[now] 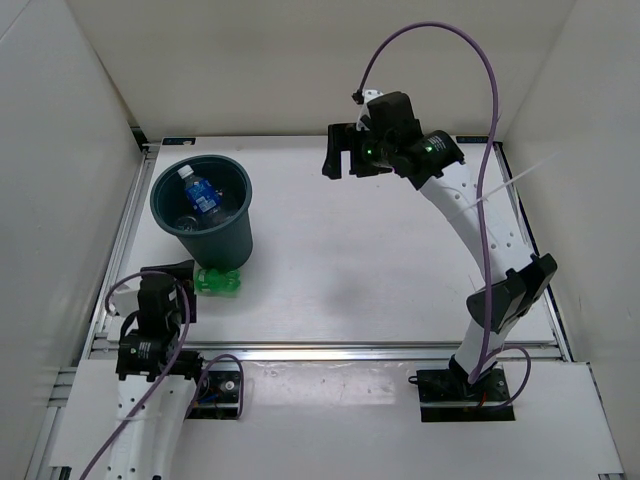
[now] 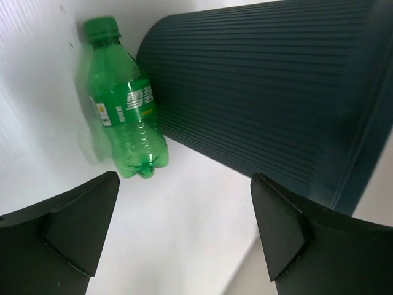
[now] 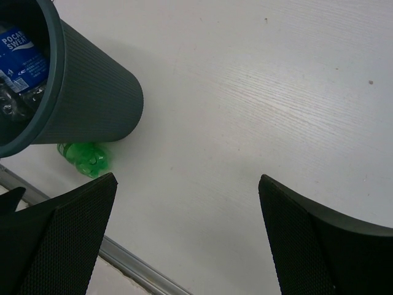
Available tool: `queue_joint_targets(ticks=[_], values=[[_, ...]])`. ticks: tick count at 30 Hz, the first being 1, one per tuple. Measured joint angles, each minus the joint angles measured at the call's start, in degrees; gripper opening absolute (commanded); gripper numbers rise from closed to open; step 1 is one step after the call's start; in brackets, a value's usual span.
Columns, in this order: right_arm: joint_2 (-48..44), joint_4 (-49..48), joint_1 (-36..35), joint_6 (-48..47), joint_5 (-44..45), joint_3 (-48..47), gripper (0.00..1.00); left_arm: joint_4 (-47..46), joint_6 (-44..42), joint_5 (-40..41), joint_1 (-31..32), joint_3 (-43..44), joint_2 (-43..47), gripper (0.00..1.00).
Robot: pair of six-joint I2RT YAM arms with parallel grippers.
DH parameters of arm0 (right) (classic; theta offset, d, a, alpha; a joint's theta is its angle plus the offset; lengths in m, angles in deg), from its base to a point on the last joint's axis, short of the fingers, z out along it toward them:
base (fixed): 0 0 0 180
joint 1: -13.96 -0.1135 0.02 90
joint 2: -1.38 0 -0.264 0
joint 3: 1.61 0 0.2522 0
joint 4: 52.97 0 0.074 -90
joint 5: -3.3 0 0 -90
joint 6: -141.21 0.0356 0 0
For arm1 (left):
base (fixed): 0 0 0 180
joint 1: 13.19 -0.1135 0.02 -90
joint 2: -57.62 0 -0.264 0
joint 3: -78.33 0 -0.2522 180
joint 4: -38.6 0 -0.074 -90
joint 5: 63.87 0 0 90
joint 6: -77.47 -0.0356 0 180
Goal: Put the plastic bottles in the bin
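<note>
The dark teal bin [image 1: 203,208] stands at the table's left. A blue-labelled bottle [image 1: 200,190] lies inside it with clear bottles beside it; they also show in the right wrist view [image 3: 21,55]. The green bottle [image 1: 218,282] lies on the table against the bin's near side, and shows in the left wrist view [image 2: 123,101] and the right wrist view [image 3: 86,158]. My left gripper [image 1: 180,280] is open and empty, just left of the green bottle. My right gripper [image 1: 340,158] is open and empty, high over the far middle of the table.
White walls enclose the table on three sides. A metal rail [image 1: 330,350] runs along the near edge, with the arm bases in front of it. The bin's ribbed wall [image 2: 264,86] is close on the right of the left gripper.
</note>
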Motion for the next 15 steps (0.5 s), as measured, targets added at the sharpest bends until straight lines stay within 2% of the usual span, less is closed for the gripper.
queue_joint_targets(ticks=[6, 15], values=[[-0.04, -0.07, 0.31, -0.04, -0.39, 0.74, 1.00, -6.08, 7.85, -1.55, 0.00, -4.87, -1.55, 1.00], [-0.24, 0.46, 4.22, 0.68, -3.56, 3.02, 1.00, -11.76, 14.05, -2.16, 0.00, -14.08, -3.37, 1.00]])
